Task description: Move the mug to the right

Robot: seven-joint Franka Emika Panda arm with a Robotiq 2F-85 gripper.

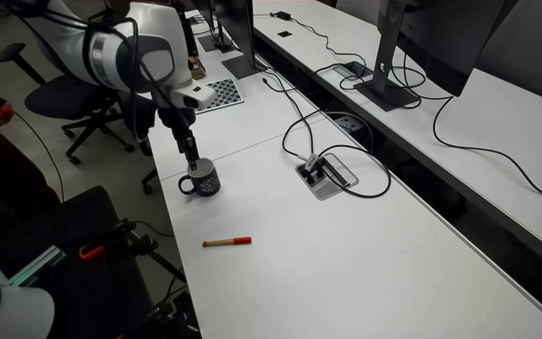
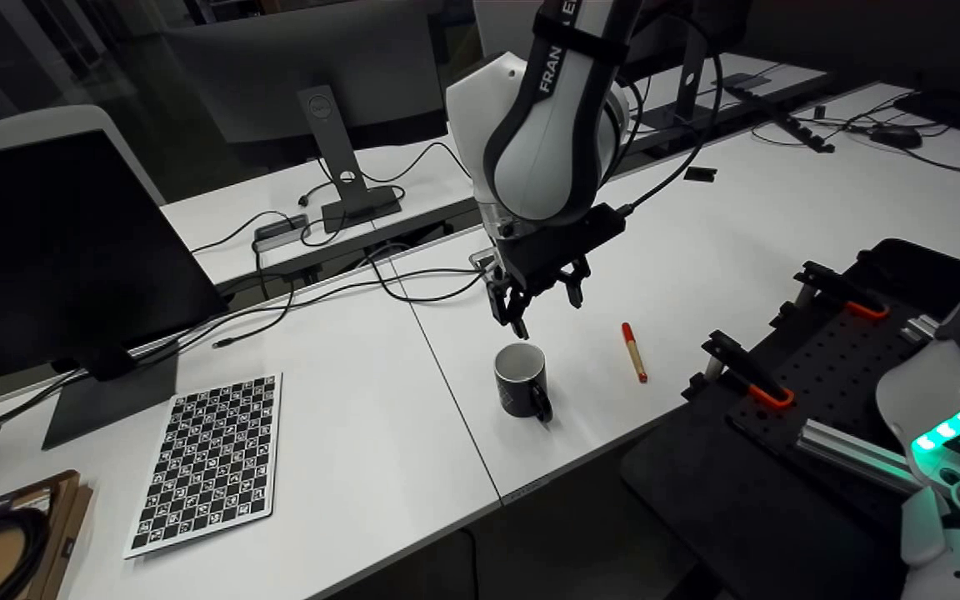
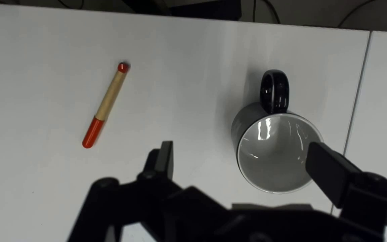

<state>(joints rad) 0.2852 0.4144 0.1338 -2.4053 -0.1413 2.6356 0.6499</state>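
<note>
The dark grey mug [image 1: 208, 182] stands upright on the white table near its edge. It also shows in an exterior view [image 2: 520, 390], with its handle towards the near table edge. In the wrist view the mug [image 3: 275, 158] opens towards the camera, light grey inside, handle at the top. My gripper [image 2: 548, 318] is open and empty, above the mug. In the wrist view one finger of the gripper [image 3: 240, 148] overlaps the mug's right rim. The other finger is well to the left of the mug, over bare table. No contact with the mug is visible.
A red and tan pen [image 1: 227, 242] lies on the table [image 1: 346, 282] beside the mug. A socket panel with black cables [image 1: 327, 176] lies further back. A checkered board [image 2: 209, 462] and a monitor [image 2: 63, 267] are on the table across the seam.
</note>
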